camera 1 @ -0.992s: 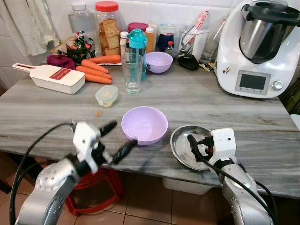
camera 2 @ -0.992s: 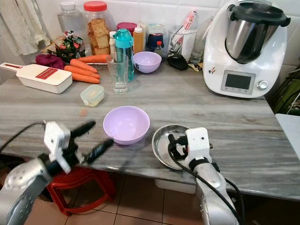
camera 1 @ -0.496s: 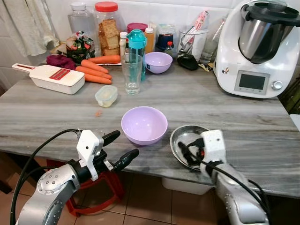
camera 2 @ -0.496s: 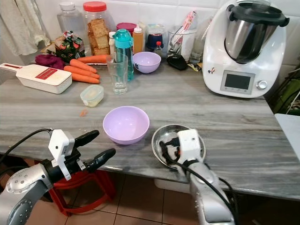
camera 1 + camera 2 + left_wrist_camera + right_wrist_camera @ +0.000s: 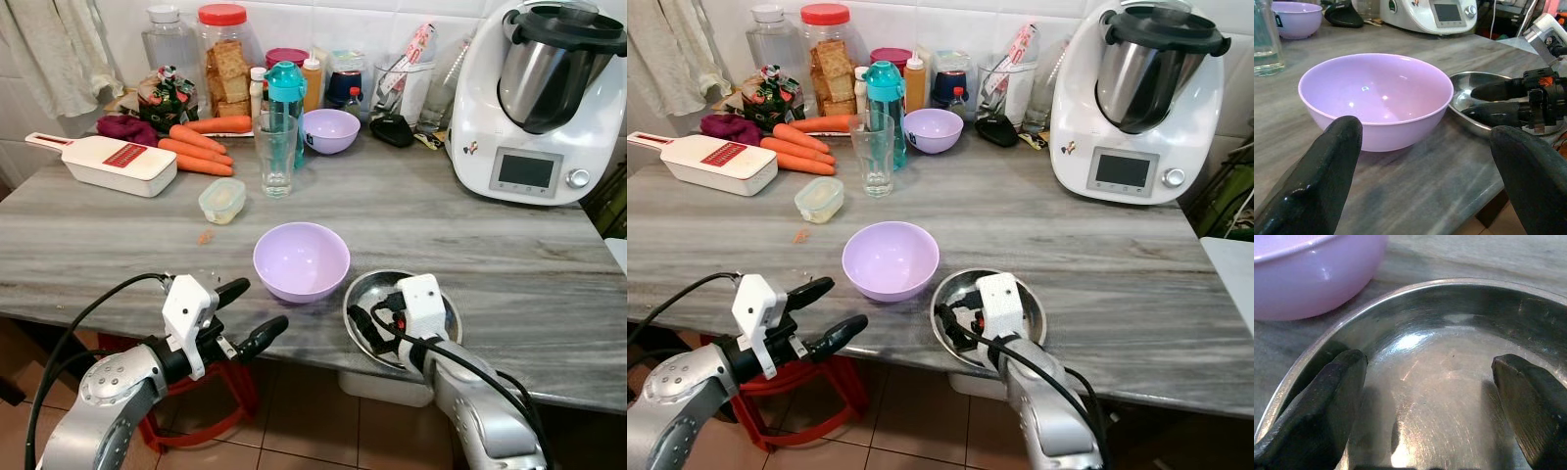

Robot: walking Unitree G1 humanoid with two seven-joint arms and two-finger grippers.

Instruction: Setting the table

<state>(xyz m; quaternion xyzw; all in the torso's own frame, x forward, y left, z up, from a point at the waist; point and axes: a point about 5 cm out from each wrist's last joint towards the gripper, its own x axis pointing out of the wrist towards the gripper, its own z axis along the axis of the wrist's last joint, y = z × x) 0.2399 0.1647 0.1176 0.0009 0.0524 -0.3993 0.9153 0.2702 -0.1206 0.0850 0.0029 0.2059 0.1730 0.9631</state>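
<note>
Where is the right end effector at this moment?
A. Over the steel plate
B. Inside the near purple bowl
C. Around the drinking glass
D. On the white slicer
A: the right end effector hangs with its fingers spread over the steel plate, beside the near purple bowl.

open counter lies between the purple bowl [image 5: 302, 260] and glass [image 5: 277, 155]; steel plate [image 5: 372, 304] sits just beside the bowl, blocking its right side.
</note>
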